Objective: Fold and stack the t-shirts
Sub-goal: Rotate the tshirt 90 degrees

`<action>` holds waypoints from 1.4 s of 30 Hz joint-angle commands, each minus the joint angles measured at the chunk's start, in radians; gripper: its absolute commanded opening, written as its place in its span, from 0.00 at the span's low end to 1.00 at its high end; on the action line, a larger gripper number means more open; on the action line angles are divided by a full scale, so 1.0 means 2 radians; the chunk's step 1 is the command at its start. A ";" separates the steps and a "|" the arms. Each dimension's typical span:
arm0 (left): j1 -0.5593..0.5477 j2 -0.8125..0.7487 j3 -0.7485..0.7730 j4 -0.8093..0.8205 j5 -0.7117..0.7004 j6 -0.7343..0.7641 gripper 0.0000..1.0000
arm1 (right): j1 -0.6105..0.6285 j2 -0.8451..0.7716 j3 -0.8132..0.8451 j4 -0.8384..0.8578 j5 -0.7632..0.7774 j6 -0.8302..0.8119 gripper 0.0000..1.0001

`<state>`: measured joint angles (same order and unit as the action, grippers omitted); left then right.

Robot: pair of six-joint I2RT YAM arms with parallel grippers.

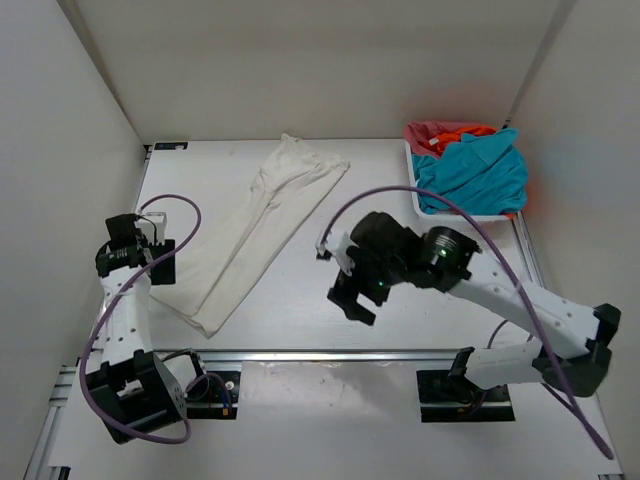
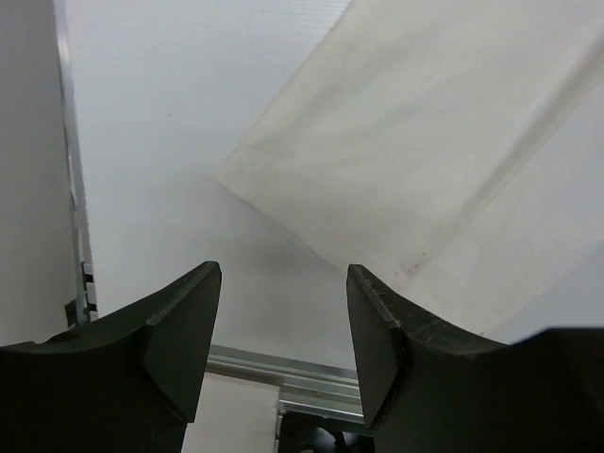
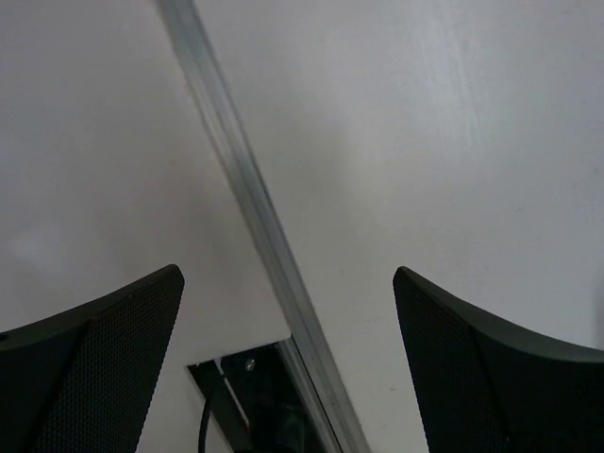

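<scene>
A white t-shirt point(image 1: 258, 225) lies on the table as a long narrow strip, running diagonally from the back middle to the front left. My left gripper point(image 1: 158, 265) hangs just left of the strip's lower half. In the left wrist view the white t-shirt point(image 2: 425, 142) fills the upper right, and the left gripper point(image 2: 283, 276) is open and empty over bare table beside the cloth's corner. My right gripper point(image 1: 352, 300) hovers right of the strip near the front rail; the right gripper point(image 3: 288, 278) is wide open with nothing in it. Teal point(image 1: 478, 170), orange point(image 1: 455, 132) and pinkish-red point(image 1: 432, 132) t-shirts are bunched in the basket.
The white mesh basket point(image 1: 455, 213) stands at the back right corner. An aluminium rail point(image 1: 330, 353) runs along the table's near edge; this rail point(image 3: 255, 217) also crosses the right wrist view. White walls close in the left, back and right sides.
</scene>
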<state>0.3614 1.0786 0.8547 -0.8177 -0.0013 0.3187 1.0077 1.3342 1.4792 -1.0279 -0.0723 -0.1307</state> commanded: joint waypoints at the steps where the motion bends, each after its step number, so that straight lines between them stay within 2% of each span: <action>1: -0.001 -0.017 -0.006 -0.023 0.035 -0.014 0.66 | 0.043 -0.067 -0.029 0.041 0.028 0.001 0.97; 3: -0.016 -0.030 -0.009 -0.034 0.026 -0.007 0.67 | 0.027 -0.050 -0.046 0.064 0.016 -0.024 0.96; 5: -0.033 -0.041 -0.015 -0.034 0.007 -0.005 0.67 | 0.024 -0.035 -0.090 0.129 0.012 -0.086 0.96; 7: -0.037 -0.048 -0.016 -0.038 0.002 0.002 0.68 | 0.035 -0.023 -0.143 0.273 0.018 -0.127 0.93; 8: -0.033 -0.047 -0.014 -0.044 0.001 0.003 0.68 | 0.034 -0.011 -0.179 0.315 0.008 -0.146 0.92; 9: -0.024 -0.041 -0.010 -0.051 0.005 0.004 0.69 | 0.033 0.007 -0.207 0.393 -0.007 -0.156 0.90; 11: -0.015 -0.030 -0.007 -0.057 0.003 0.004 0.69 | 0.031 0.054 -0.209 0.505 -0.036 -0.145 0.85; 14: 0.006 -0.021 0.004 -0.067 0.001 0.001 0.68 | 0.016 0.159 -0.131 0.523 -0.086 -0.072 0.78; 18: 0.021 -0.016 0.011 -0.077 0.001 0.001 0.67 | 0.041 0.269 -0.019 0.515 -0.052 -0.008 0.77; 22: 0.049 -0.011 0.013 -0.081 0.003 0.004 0.68 | 0.060 0.299 -0.011 0.539 -0.030 0.006 0.78; 31: 0.061 -0.006 0.011 -0.077 0.012 -0.007 0.67 | 0.078 0.386 0.053 0.529 0.006 0.052 0.79; 35: 0.059 -0.006 0.008 -0.081 0.013 -0.009 0.67 | 0.098 0.415 0.065 0.568 0.004 0.003 0.84; 39: 0.055 -0.005 0.011 -0.080 0.004 -0.006 0.67 | 0.101 0.446 0.098 0.549 -0.020 0.027 0.83; 42: 0.052 -0.005 0.011 -0.080 0.004 -0.001 0.67 | 0.113 0.459 0.099 0.548 0.015 0.018 0.83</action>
<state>0.4709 1.0729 0.8425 -0.9730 0.0040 0.3126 1.2118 2.2433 1.6260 0.0277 -0.0776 -0.0860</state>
